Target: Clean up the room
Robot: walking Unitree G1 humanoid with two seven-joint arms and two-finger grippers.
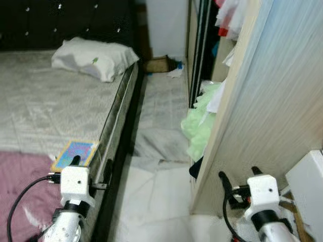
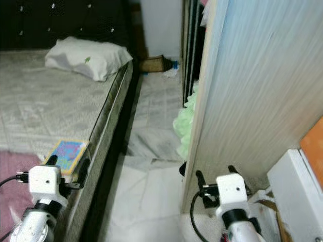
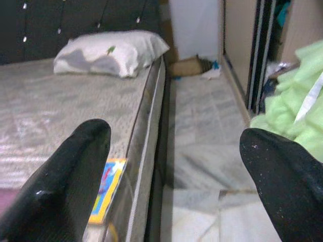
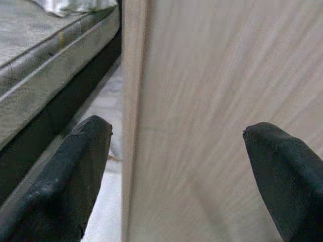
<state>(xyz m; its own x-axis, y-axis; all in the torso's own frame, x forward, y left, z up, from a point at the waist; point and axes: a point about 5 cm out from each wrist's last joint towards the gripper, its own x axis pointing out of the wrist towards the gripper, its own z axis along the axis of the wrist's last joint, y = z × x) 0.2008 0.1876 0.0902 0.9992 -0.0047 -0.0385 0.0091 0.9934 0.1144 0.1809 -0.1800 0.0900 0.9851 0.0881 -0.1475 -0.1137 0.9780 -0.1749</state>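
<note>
You are looking down a narrow aisle of pale marbled floor (image 1: 151, 196) between a bed (image 1: 45, 106) on the robot's left and a light wooden wardrobe panel (image 1: 262, 116) on its right. Your left gripper (image 3: 174, 146) hangs low over the bed's near edge with its 2 black fingers spread wide and nothing between them. Your right gripper (image 4: 179, 138) is low too, just in front of the wardrobe panel, fingers likewise spread and holding nothing; in its wrist view the panel's edge stands between the 2 fingers.

On the mattress near the bed's edge, just ahead of the left gripper, lies a flat colourful book (image 1: 74, 154), yellow-bordered with a blue and pink cover. Beside it, toward the near left corner, is a pinkish-purple blanket (image 1: 20, 181). At the far end of the bed a white pillow (image 1: 95, 56) rests against the dark tufted headboard (image 1: 60, 20).

On the right side of the aisle, a heap of light green cloth (image 1: 201, 123) spills out of the open wardrobe toward the floor, with more clothes (image 1: 227, 17) hanging above it. Grey veining marks the marble floor near the heap. At the far end of the aisle sits a small brown box (image 1: 157, 64) with white scraps (image 1: 175, 73) beside it. A white object (image 1: 308, 186) stands at the near right, just beside the right arm; you cannot tell what it is.
</note>
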